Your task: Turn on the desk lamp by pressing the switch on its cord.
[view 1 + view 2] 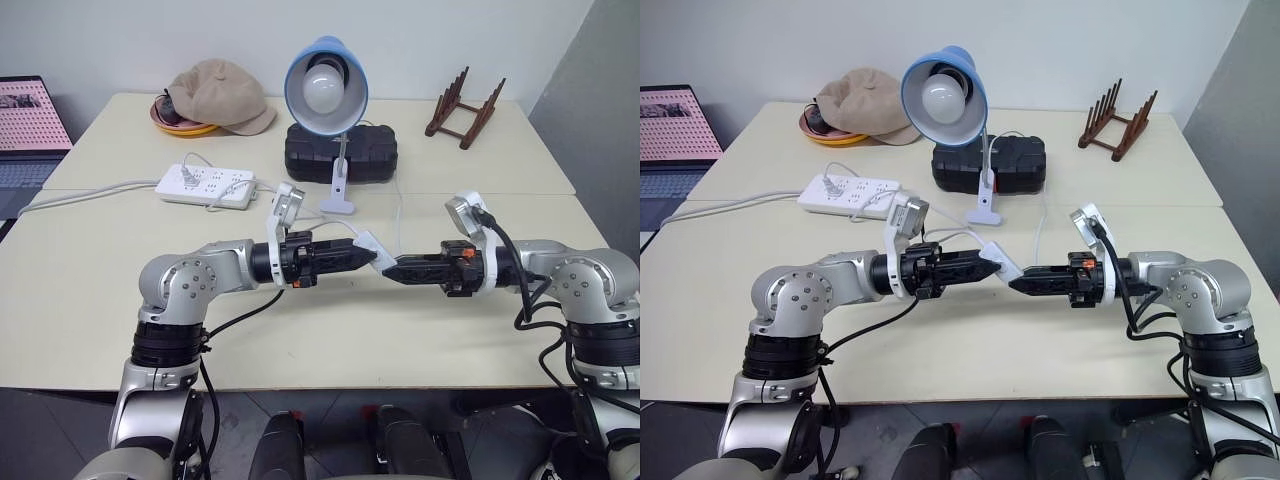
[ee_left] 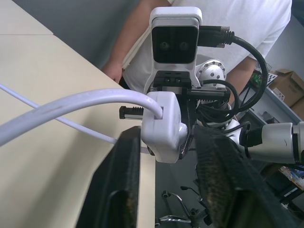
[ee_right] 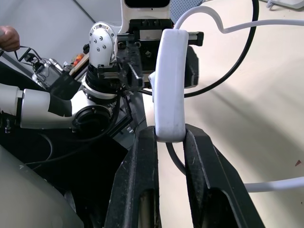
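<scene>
White switch (image 1: 367, 246) sits clamped by the right tool (image 1: 388, 269), before the desk lamp (image 1: 326, 84).

One lamp (image 1: 326, 85), one switch (image 1: 368, 248), one power strip (image 1: 205, 185), one cap (image 1: 220, 95), one rack (image 1: 464, 108), one laptop (image 1: 28, 130).

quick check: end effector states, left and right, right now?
Left end effector: closing on the switch.
Right end effector: closed, pinching the switch's other end.

light-blue desk lamp (image 1: 326, 82), white switch (image 3: 170, 85), probably tan cap (image 1: 222, 95)
</scene>
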`<state>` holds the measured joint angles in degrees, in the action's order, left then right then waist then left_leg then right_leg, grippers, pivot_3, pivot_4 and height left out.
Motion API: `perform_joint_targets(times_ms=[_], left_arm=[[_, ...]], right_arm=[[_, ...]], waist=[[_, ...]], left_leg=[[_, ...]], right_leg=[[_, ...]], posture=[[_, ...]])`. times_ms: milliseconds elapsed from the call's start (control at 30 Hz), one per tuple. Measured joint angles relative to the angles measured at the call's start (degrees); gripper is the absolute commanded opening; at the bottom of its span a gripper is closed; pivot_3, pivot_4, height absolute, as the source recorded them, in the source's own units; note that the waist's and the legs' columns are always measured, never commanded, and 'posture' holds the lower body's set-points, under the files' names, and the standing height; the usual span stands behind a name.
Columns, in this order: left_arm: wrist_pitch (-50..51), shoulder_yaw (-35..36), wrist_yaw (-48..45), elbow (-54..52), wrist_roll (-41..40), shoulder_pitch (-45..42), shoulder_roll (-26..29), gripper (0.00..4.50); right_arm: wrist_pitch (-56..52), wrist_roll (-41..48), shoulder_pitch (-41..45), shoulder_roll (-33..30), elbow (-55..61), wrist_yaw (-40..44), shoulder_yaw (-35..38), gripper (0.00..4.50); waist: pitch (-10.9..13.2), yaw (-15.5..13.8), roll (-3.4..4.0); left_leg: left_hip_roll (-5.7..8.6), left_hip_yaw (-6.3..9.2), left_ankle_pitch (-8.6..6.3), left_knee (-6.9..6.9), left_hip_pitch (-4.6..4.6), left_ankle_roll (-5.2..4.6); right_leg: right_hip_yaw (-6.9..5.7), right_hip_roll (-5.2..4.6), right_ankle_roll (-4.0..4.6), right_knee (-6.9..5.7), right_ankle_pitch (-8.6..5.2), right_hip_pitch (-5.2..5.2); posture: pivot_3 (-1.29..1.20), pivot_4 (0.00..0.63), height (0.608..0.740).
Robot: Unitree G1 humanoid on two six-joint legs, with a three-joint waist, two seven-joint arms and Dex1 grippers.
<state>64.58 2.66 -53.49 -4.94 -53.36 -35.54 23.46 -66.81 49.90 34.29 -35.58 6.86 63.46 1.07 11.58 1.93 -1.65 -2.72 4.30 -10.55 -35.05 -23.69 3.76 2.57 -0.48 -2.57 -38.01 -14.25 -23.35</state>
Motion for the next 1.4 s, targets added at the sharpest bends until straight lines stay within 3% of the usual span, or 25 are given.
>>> perform_joint_targets(times_ms=[133,400,433,800,933,1000,1100,1200,1233,1400], left_arm=[[0.07,0.34,-0.86,-0.01,-1.68,0.13,0.04,0.53],[0.41,0.78,-0.03,-1.37,-3.00,1.71,0.26,0.50],[-0.22,0.56,0.13,-1.81,-2.71,2.07,0.41,1.21],[-0.78,-0.02,2.93,-5.72,-1.44,5.91,3.28,3.36],[-4.52,-0.14,3.49,-8.40,2.41,9.12,5.99,4.21],[-8.92,-1.13,3.18,-10.54,6.41,10.28,8.87,4.44],[-19.86,-3.11,1.96,-13.83,16.17,12.03,14.69,4.44],[-25.88,-4.73,1.47,-13.70,21.34,13.13,15.83,4.44],[-27.71,-5.50,1.34,-13.64,22.70,13.30,15.79,4.50],[-32.01,-5.73,-0.18,-11.90,25.87,14.75,16.94,4.50]], right_arm=[[0.00,0.95,-0.01,-0.24,0.03,0.30,-0.04,0.37],[0.16,0.88,-0.03,-0.33,0.15,0.98,-0.83,0.37],[0.30,0.74,-0.03,-0.37,0.12,1.00,-1.03,0.37],[7.13,-4.77,2.82,0.34,-5.56,1.36,-5.01,0.37],[15.84,-13.11,4.99,0.63,-11.96,1.43,-8.88,0.37],[24.08,-20.70,6.73,0.91,-16.91,0.40,-13.49,0.37],[41.19,-36.95,9.16,0.87,-28.94,-2.48,-22.39,0.37],[48.59,-41.50,10.24,1.57,-32.84,-2.08,-23.97,0.37],[50.71,-42.85,10.97,2.01,-34.10,-2.05,-24.34,1.07],[53.92,-44.23,11.37,2.48,-36.65,0.33,-23.70,2.15]], waist=[[0.00,0.00,0.00],[0.00,0.02,0.00],[0.00,0.00,0.00],[0.00,0.09,0.00],[0.01,0.25,0.01],[0.01,0.28,0.01],[0.02,0.32,0.03],[0.03,0.15,0.04],[0.03,0.10,0.04],[0.03,0.08,0.05]], left_leg=[[0.00,0.00,0.00,0.00,-0.04,0.00],[0.00,0.00,0.00,0.00,-0.08,0.00],[0.00,0.00,0.00,0.01,-0.10,0.00],[-0.01,0.00,0.00,0.03,-0.11,0.00],[-0.01,-0.02,0.00,0.03,-0.12,0.00],[0.00,-0.03,0.00,0.02,-0.11,0.00],[0.00,-0.12,0.00,0.04,-0.12,0.02],[0.00,-0.17,0.00,0.07,-0.13,0.02],[0.00,-0.17,0.00,0.07,-0.14,0.02],[-0.02,-0.14,0.00,0.08,-0.11,0.01]], right_leg=[[0.00,0.00,0.00,0.01,0.00,-0.04],[0.00,0.00,0.00,0.01,0.00,-0.08],[0.00,0.00,0.00,0.01,0.00,-0.10],[0.00,0.00,0.01,0.01,0.00,-0.16],[0.02,0.00,0.00,0.02,0.00,-0.16],[0.03,-0.01,0.01,0.03,0.00,-0.17],[0.10,-0.04,0.12,0.06,-0.06,-0.21],[0.13,-0.05,0.00,0.11,0.01,-0.20],[0.13,-0.05,-0.01,0.11,0.01,-0.20],[0.09,-0.03,0.02,0.04,0.00,-0.21]], posture=[[0.00,0.150,0.740],[0.00,0.150,0.740],[0.00,0.150,0.740],[0.00,0.150,0.740],[0.00,0.150,0.740],[0.00,0.150,0.740],[0.00,0.150,0.740],[0.00,0.150,0.740],[0.00,0.150,0.740],[0.00,0.150,0.740]])
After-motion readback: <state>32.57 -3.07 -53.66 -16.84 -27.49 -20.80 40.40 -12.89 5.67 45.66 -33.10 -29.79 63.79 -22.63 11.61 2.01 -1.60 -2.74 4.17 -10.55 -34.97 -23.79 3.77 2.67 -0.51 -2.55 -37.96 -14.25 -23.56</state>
